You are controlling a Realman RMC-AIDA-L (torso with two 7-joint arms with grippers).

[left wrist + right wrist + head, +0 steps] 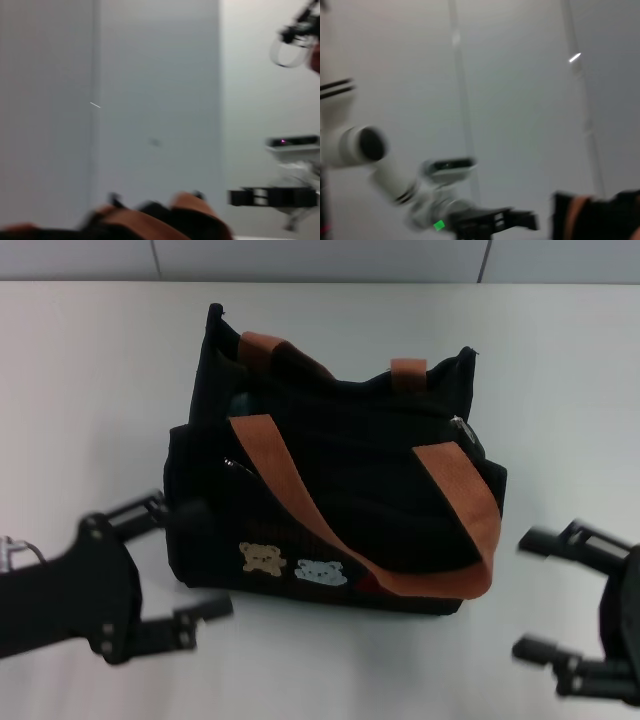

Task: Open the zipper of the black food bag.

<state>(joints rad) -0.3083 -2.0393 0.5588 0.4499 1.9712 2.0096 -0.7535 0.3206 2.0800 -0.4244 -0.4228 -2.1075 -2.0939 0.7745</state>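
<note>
White tabletop (90,370) carried everything, and the black food bag (330,530) stood upright in the middle of it, bear patches facing us. We figured soft fabric like that would sag and slide if tugged, so one side needs bracing while the other pulls. Our left gripper (190,565) sat just beside the bag's left end, fingers spread, holding nothing. Our right gripper (535,595) hovered off the right end, fingers also spread and empty. The zipper (345,410) ran along the top rim; its silver pull tab (459,423) near the right end looked the spot to pinch.
</note>
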